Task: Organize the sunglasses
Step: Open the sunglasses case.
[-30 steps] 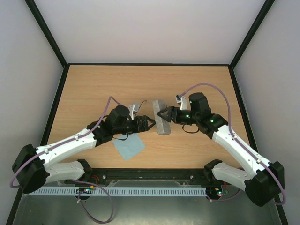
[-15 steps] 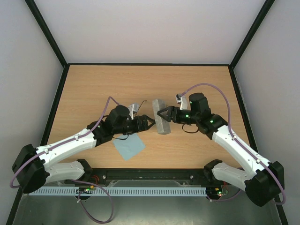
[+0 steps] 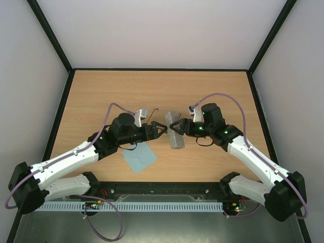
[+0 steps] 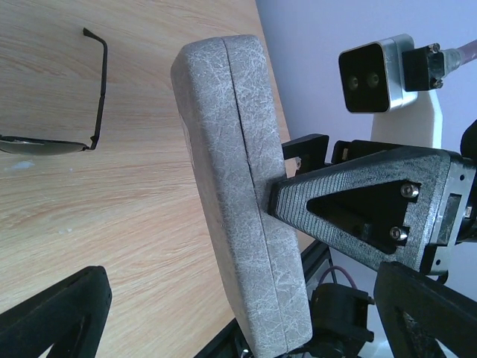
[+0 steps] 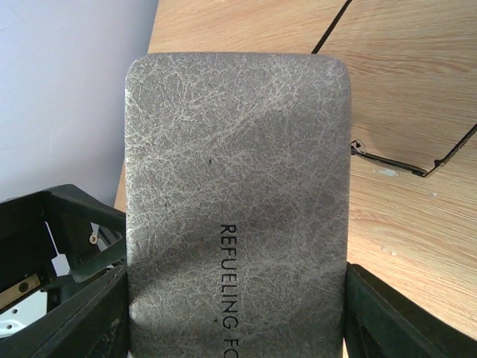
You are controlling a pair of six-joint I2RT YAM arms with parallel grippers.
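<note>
The sunglasses [image 4: 45,145] lie on the wooden table left of the case, thin dark wire frame and slim temple arms. They also show in the right wrist view [image 5: 387,161] and, mostly hidden by the left wrist, in the top view [image 3: 149,117]. The grey case [image 3: 175,132] is shut, tipped up on its long edge [image 4: 238,186]. My right gripper [image 3: 174,125] holds the case; its broad face [image 5: 235,186] fills the gap between the fingers [image 5: 402,321]. My left gripper [image 3: 161,127] is wide open, jaws either side of the case's seam edge without touching.
A light blue square cloth [image 3: 139,158] lies on the table near the front, under the left forearm. Black frame rails run along the table's sides and front. The two grippers face each other tip to tip at mid-table.
My left gripper has moved a little farther from the front edge, towards the case's seam edge. The right gripper has shifted slightly left and the case has turned a little with it.
</note>
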